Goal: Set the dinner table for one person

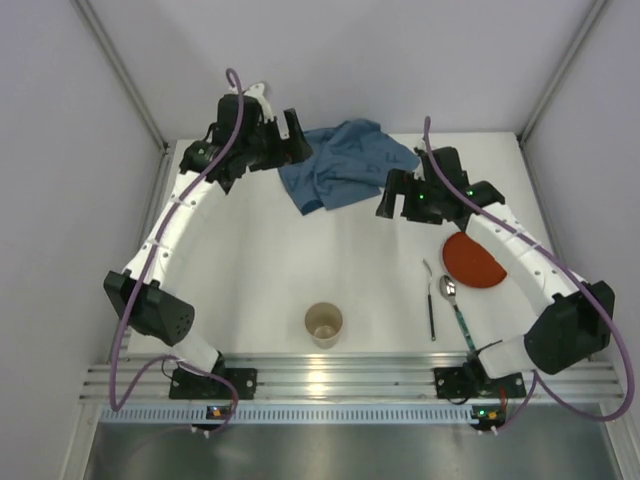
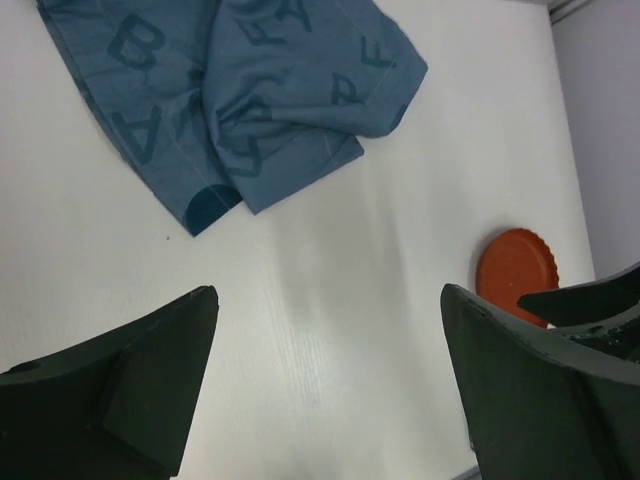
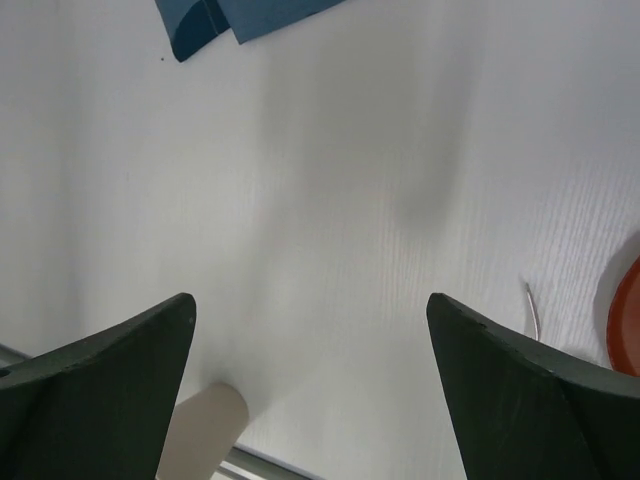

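The white dinner table carries a crumpled blue letter-printed cloth placemat at the back middle. An orange plate lies at the right, with a spoon and a fork in front of it. A beige cup stands at the front middle. My left gripper hovers open and empty at the cloth's left edge. My right gripper hovers open and empty just right of the cloth. The left wrist view shows the cloth, the plate and the open gripper.
A ribbed aluminium rail runs along the near edge. Grey walls close in the back and both sides. The right wrist view shows the open gripper, a cloth corner, the cup, the fork tip and the plate's rim.
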`<action>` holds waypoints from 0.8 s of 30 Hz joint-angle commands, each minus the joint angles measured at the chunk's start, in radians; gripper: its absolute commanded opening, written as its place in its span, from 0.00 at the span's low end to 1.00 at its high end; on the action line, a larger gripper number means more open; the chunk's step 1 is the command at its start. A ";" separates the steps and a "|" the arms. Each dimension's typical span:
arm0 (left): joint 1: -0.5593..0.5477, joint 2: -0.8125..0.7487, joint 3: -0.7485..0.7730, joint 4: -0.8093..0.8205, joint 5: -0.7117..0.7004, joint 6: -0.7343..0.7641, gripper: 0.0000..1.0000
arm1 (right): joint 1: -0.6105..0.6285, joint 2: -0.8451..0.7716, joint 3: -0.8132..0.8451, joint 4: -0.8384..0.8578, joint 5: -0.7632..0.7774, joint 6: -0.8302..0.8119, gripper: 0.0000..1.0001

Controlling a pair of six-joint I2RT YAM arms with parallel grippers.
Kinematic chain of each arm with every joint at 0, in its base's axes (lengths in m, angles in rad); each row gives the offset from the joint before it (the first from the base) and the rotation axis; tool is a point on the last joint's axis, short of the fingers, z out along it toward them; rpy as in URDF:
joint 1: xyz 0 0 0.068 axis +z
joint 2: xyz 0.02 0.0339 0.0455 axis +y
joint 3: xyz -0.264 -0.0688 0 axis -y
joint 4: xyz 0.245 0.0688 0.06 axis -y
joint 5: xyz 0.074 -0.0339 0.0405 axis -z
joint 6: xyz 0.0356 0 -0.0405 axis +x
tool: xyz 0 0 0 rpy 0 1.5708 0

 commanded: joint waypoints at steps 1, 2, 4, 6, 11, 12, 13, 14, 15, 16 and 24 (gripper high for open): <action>-0.007 0.077 0.238 -0.139 -0.064 0.024 0.98 | 0.013 -0.076 0.018 -0.050 0.049 -0.026 1.00; -0.007 0.103 0.308 -0.172 -0.046 0.034 0.98 | 0.015 -0.090 0.019 -0.063 0.070 -0.044 1.00; -0.007 0.125 0.376 -0.168 -0.006 0.091 0.98 | 0.010 -0.137 0.018 -0.103 0.127 -0.053 0.99; -0.001 0.033 0.257 -0.098 -0.199 0.047 0.98 | 0.012 -0.195 0.006 -0.133 0.137 -0.050 1.00; 0.256 -0.079 -0.315 0.174 0.090 -0.246 0.95 | 0.012 -0.355 -0.094 -0.141 0.181 -0.024 1.00; 0.252 -0.014 -0.307 0.137 0.064 -0.243 0.95 | 0.010 -0.401 -0.115 -0.158 0.192 -0.026 1.00; 0.240 0.022 -0.252 0.093 0.018 -0.219 0.94 | 0.012 -0.422 -0.122 -0.167 0.215 -0.024 1.00; 0.230 0.087 -0.227 0.024 -0.015 -0.203 0.95 | 0.010 -0.456 -0.129 -0.187 0.224 -0.027 1.00; 0.220 0.114 -0.209 0.011 -0.066 -0.194 0.94 | 0.010 -0.470 -0.132 -0.196 0.232 -0.032 1.00; 0.220 0.141 -0.192 0.010 -0.075 -0.188 0.94 | 0.010 -0.482 -0.133 -0.204 0.242 -0.039 1.00; 0.192 0.401 -0.155 0.149 0.071 -0.291 0.89 | 0.010 -0.473 -0.090 -0.336 0.305 -0.058 1.00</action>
